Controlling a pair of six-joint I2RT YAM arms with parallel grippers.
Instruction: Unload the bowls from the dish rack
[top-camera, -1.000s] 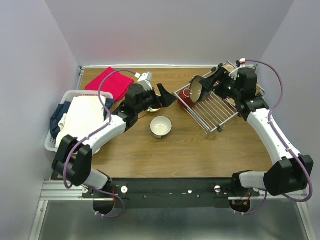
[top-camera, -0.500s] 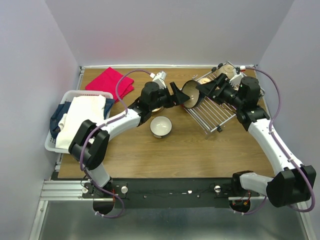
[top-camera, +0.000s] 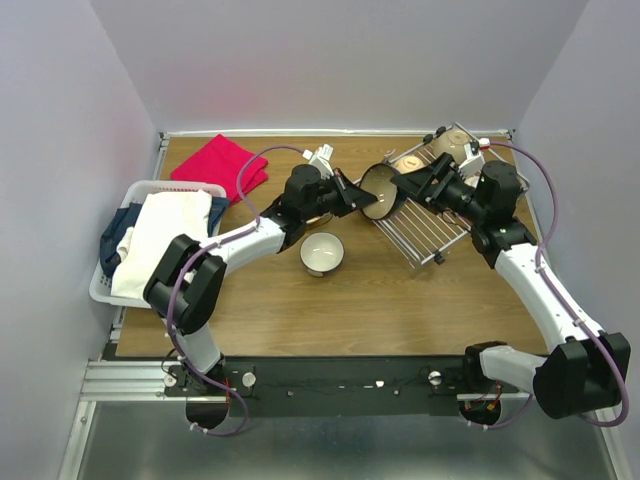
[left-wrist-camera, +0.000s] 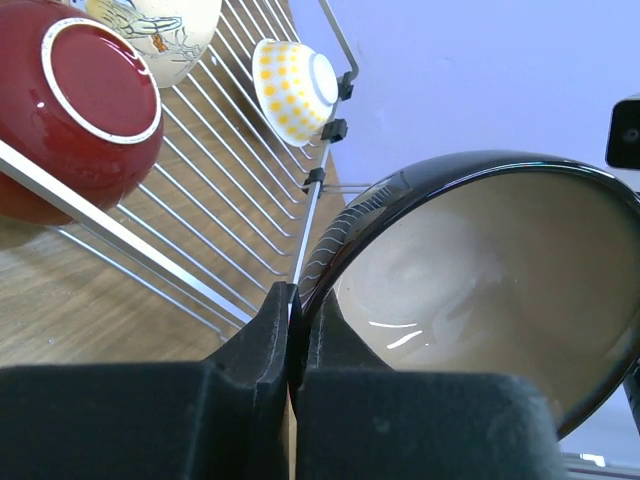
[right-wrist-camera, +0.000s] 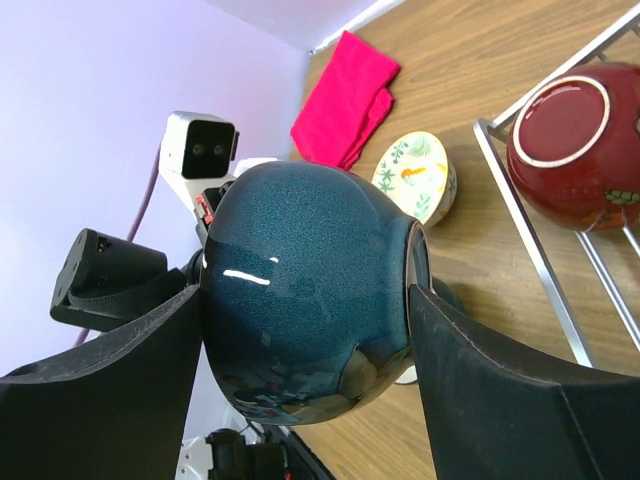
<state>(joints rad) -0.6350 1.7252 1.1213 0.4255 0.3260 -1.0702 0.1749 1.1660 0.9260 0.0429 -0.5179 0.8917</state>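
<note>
A white bowl (top-camera: 322, 253) sits upright on the table (top-camera: 300, 310), near the middle. Just beyond it, the teal bowl (left-wrist-camera: 470, 270) hangs in the air on its side at the left edge of the dish rack (top-camera: 432, 228). The left gripper (left-wrist-camera: 292, 300) is pinched tight on its rim, and the right gripper (right-wrist-camera: 305, 295) clamps its dark outer wall. Farther back, a red bowl (left-wrist-camera: 75, 110), foot up, a yellow-dotted bowl (left-wrist-camera: 292, 88) and a cream patterned bowl (left-wrist-camera: 160, 35) rest on the rack.
</note>
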